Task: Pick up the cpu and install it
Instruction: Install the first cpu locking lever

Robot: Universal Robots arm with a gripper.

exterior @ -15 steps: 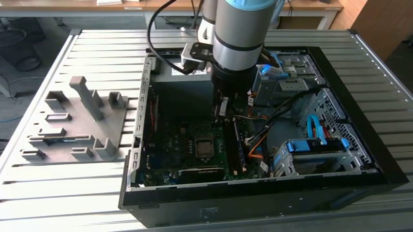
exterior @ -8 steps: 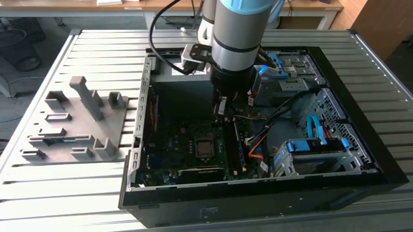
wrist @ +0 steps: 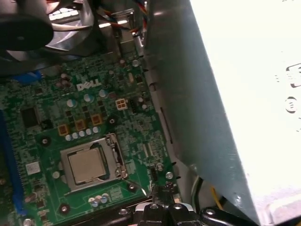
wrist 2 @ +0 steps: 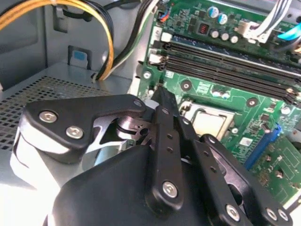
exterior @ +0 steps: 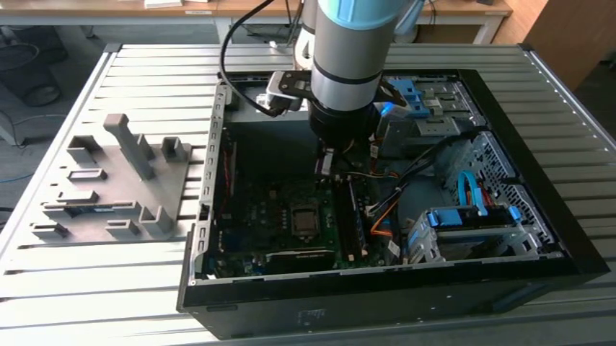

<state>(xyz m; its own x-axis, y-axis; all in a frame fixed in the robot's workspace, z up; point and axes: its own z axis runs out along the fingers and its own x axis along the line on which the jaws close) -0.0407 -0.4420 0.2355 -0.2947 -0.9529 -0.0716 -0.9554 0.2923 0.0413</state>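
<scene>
In the metal-framed socket (wrist: 91,165) at the middle of the green motherboard (wrist: 70,103), the cpu (wrist: 87,165) is lying flat, its pale silver top facing up — it appears already seated, with the frame bordering it on all sides. In the second wrist view the same chip (wrist 2: 207,123) is showing just past the gripper's (wrist 2: 164,101) dark fingers (wrist 2: 165,136), which are pressed together at their tips and gripping nothing that I can see. That suggests the chip has been let go and is resting in the socket on its own, though whether the retaining lever is latched I cannot tell.

In the exterior view the socket (exterior: 303,218) is sitting at about six o'clock from the arm's wrist (exterior: 344,126), which is hanging inside the open computer case (exterior: 539,238) above the board. The memory slots (wrist 2: 225,61) are running alongside the socket, and the grey power-supply box (wrist: 225,94) is standing close beside the board — leaving the arm a narrow channel to work in. A grey parts fixture (exterior: 115,184) is sitting on the slatted table (exterior: 86,288) at nine o'clock from the case.
</scene>
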